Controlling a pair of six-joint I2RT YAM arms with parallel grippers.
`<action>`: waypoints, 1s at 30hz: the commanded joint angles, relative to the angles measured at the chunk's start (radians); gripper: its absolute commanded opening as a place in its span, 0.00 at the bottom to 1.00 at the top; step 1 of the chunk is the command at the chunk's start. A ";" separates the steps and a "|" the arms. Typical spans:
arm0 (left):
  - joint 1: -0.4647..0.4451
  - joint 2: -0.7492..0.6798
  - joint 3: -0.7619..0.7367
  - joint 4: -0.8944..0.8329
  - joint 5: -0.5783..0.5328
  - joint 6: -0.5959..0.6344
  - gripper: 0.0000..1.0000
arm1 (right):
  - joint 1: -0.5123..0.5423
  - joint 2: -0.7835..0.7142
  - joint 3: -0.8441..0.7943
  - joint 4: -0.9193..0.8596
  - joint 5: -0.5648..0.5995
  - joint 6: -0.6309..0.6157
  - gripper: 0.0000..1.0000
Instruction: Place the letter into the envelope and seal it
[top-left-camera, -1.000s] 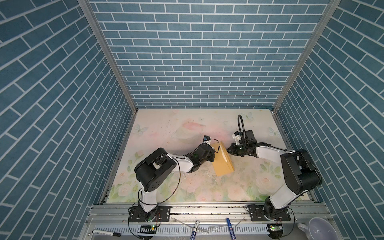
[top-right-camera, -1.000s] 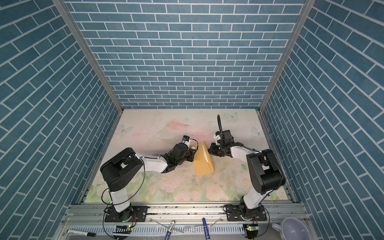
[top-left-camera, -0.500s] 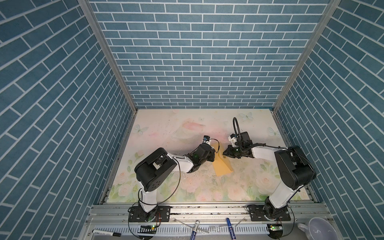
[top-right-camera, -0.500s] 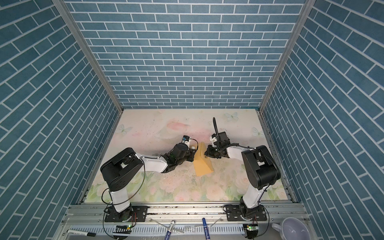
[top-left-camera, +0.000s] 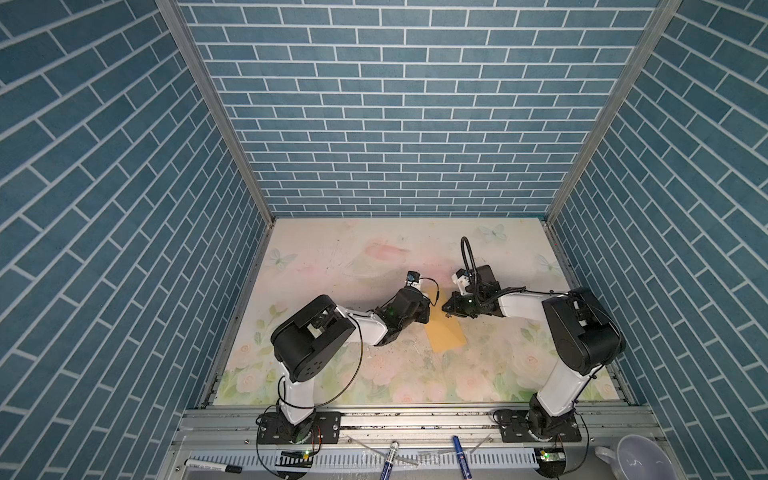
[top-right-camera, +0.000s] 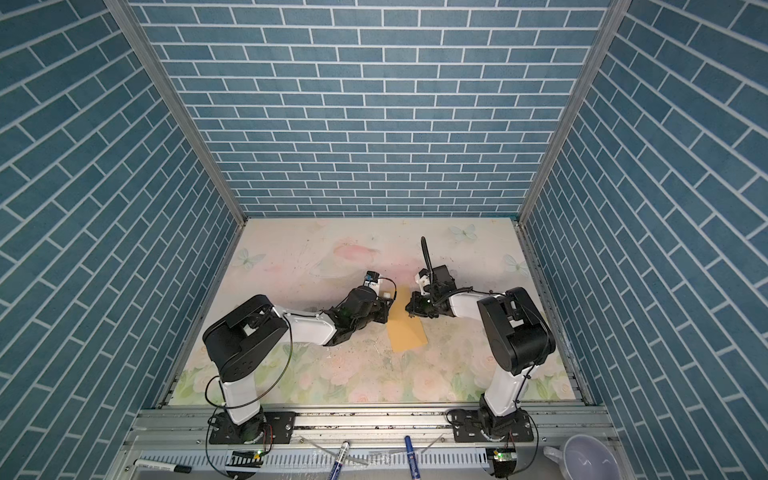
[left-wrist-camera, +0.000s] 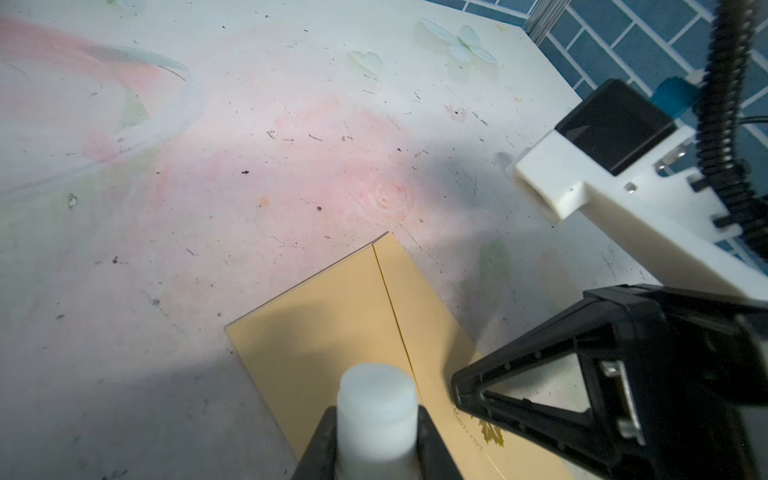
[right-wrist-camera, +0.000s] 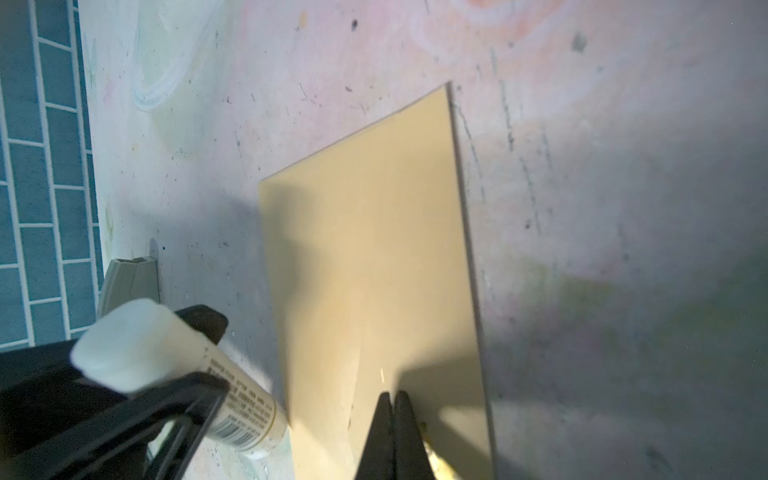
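The tan envelope (top-left-camera: 446, 337) (top-right-camera: 409, 332) lies flat on the floral table, its flap folded down along a seam (left-wrist-camera: 390, 307). The gold emblem (left-wrist-camera: 492, 434) shows near my right gripper (left-wrist-camera: 457, 382). My left gripper (top-left-camera: 426, 309) (top-right-camera: 386, 309) (left-wrist-camera: 376, 436) is shut on a white glue stick (left-wrist-camera: 376, 399) (right-wrist-camera: 166, 361), at the envelope's (right-wrist-camera: 374, 249) left edge. My right gripper (top-left-camera: 445, 308) (top-right-camera: 409, 309) (right-wrist-camera: 392, 399) is shut and empty. Its tips are on or just above the envelope's far half. The letter is hidden.
Blue brick walls (top-left-camera: 232, 257) close in the table on three sides. Markers (top-left-camera: 390, 455) (top-left-camera: 459, 453) (top-left-camera: 212, 467) lie on the front rail. A white cup (top-left-camera: 636, 461) stands at the front right corner, off the table.
My right gripper has moved left from beside the envelope to over it, staying shut. The left gripper and glue stick have stayed in place.
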 joint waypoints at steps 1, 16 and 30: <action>-0.004 0.028 0.006 -0.029 -0.003 -0.002 0.00 | 0.029 0.049 -0.017 -0.057 0.019 0.002 0.00; 0.030 0.039 0.063 -0.015 0.018 -0.022 0.00 | 0.063 0.054 -0.003 -0.102 0.054 -0.034 0.00; 0.035 0.088 0.103 -0.027 0.002 -0.019 0.00 | 0.069 0.039 -0.003 -0.149 0.086 -0.075 0.00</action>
